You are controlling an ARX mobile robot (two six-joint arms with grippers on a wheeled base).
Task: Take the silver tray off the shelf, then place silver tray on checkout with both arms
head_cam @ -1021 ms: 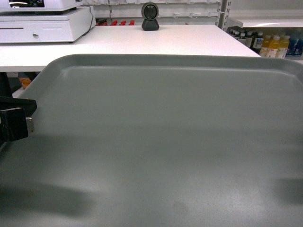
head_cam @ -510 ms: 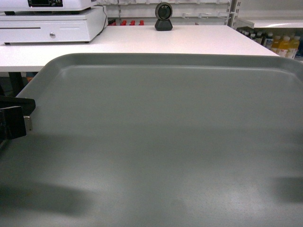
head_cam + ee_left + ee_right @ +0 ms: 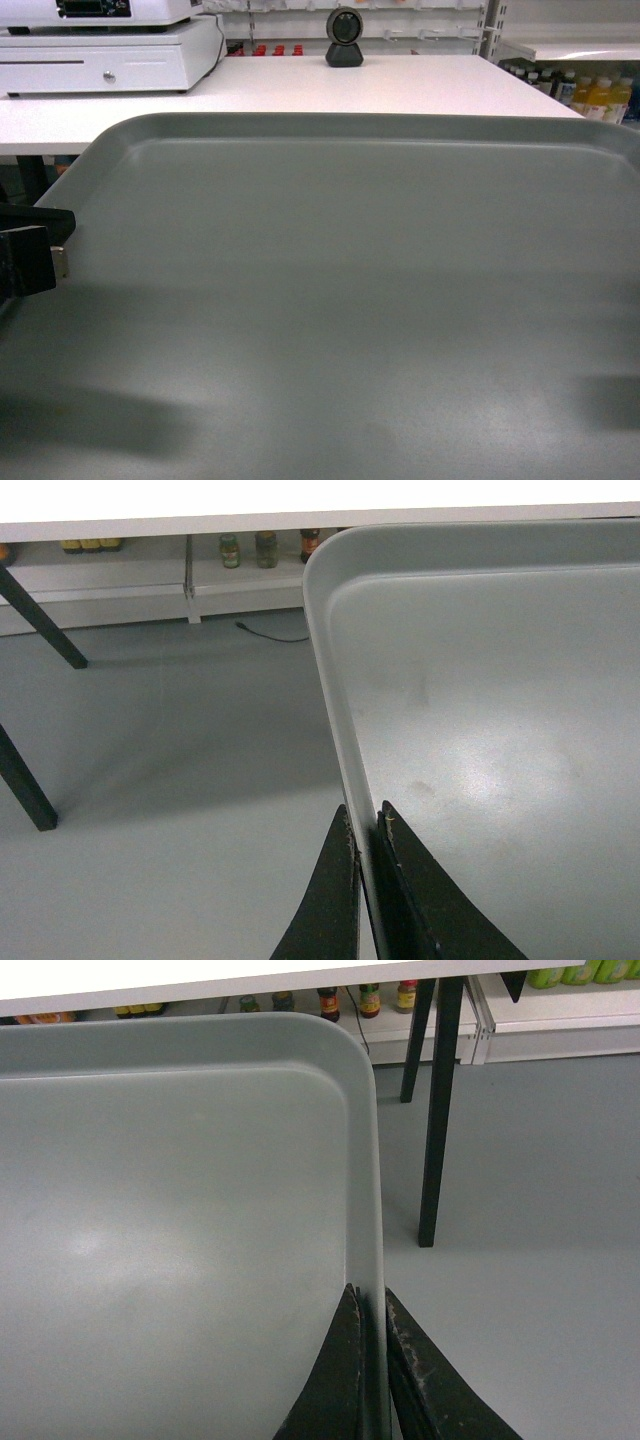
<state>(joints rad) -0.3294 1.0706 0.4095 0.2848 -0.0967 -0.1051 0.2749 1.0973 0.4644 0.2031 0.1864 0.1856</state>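
Carry step: the tray (image 3: pixel 340 300) is off the shelf, held in air w/ its far edge just short of the checkout (image 3: pixel 330 85) at 12 o'clock. Left gripper (image 3: pixel 366 830) and right gripper (image 3: pixel 368 1305) each pinch a side rim, fingers narrow. Next calls for moving fwd and lowering level; the scanner (image 3: pixel 344 37) at 12 and the cash register (image 3: pixel 110 45) at 11 limit space.

Ahead of you stands the white bench (image 3: pixel 400 85), the checkout top, resting on black slanted legs (image 3: pixel 436 1110) over a grey floor (image 3: pixel 170 730). A round grey-black scanner (image 3: pixel 345 38) sits on it near the far edge, about mid-width. At the far left you see a white cash drawer unit (image 3: pixel 105 60) on the same surface, with a second white device (image 3: pixel 95 10) stacked on top of it.
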